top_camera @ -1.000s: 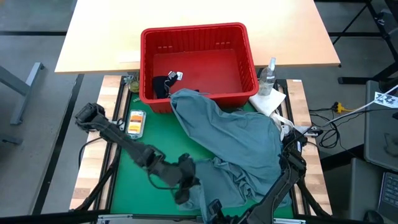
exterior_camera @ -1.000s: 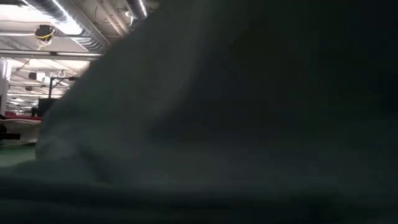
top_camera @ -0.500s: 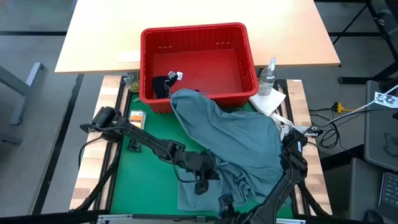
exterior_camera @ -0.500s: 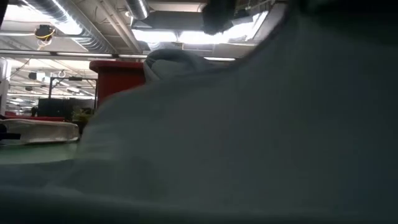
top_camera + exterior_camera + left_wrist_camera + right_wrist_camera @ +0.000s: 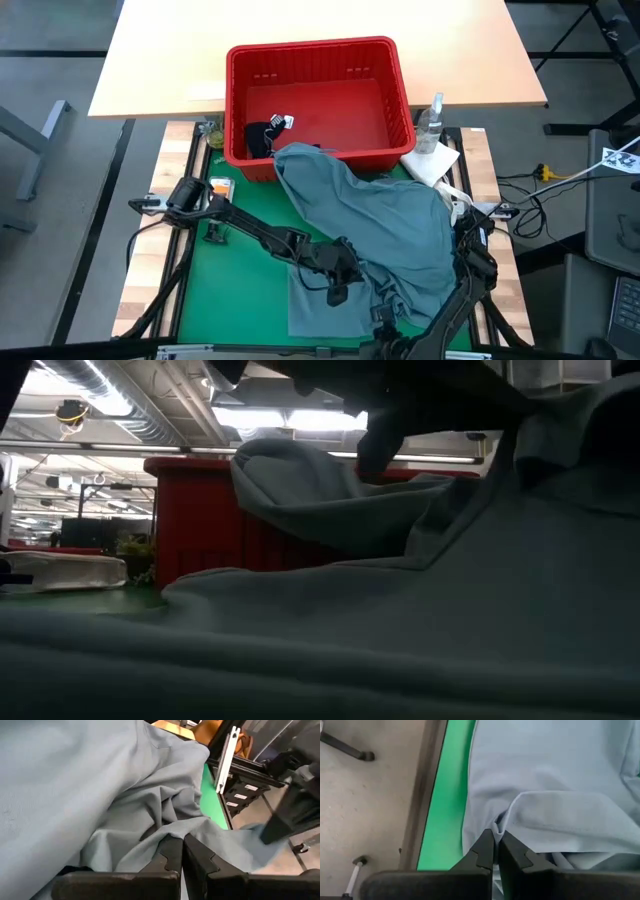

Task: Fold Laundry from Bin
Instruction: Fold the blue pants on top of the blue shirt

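Observation:
The large grey-blue garment (image 5: 380,215) hangs by one end over the front rim of the red bin (image 5: 395,80) and lies rumpled on the green mat; it fills the lower and right part of the low view (image 5: 400,620). A dark navy garment (image 5: 262,135) lies in the bin's left corner. My left gripper (image 5: 340,288) is shut on the grey-blue garment near its middle. My right gripper (image 5: 383,322) is shut on it near the table's near edge. The other garments are out of view. My left gripper pinches a raised fold of the grey-blue garment (image 5: 172,829) between its two fingers, coming from the table's left, slanting down. The cloth around the fold is wrinkled and slack. My right gripper pinches a folded edge of the garment (image 5: 509,815) near its near end. The cloth beside it lies on the mat.
A spray bottle (image 5: 432,118) and a white paper towel (image 5: 432,162) stand right of the bin. A small orange packet (image 5: 220,188) lies at the mat's left edge beside my left arm. Bare green mat (image 5: 240,290) shows at the near left.
My left gripper has gone toward the table's right edge and a little toward the far edge, over the garment. My right gripper has gone right along the near edge. The garment's near left part has spread out flatter on the mat and dropped clear of the low camera.

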`<state>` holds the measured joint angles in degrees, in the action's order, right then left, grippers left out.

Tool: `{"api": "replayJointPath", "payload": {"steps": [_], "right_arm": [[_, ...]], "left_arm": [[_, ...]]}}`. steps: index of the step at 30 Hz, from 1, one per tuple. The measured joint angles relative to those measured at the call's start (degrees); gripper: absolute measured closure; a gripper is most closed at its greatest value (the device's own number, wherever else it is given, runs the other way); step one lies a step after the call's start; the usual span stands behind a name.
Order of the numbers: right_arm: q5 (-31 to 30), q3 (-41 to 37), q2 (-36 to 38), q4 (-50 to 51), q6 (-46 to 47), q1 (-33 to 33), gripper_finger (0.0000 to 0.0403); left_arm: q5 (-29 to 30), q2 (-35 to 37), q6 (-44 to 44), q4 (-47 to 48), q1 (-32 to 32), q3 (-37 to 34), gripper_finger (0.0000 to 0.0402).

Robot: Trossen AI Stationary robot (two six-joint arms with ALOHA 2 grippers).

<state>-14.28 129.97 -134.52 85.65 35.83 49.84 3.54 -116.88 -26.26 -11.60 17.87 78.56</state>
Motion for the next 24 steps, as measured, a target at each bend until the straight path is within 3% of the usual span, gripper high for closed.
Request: {"api": "replayJointPath", "payload": {"steps": [5,16,24], "right_arm": [[1.29,-1.69,0.0,-0.04,-0.07,0.0,0.0391],[1.92,-1.83,0.0,0.0,-0.09,-0.02,0.0348],[1.92,-1.83,0.0,0.36,0.01,-0.01,0.0281]], "left_arm": [[-0.08,0.0,4.38,-0.17,0.26,0.0,0.0394],[0.26,0.33,13.3,-0.17,0.17,0.0,0.0285],[0.23,0.54,14.04,0.13,-0.8,0.0,0.0277]]}}
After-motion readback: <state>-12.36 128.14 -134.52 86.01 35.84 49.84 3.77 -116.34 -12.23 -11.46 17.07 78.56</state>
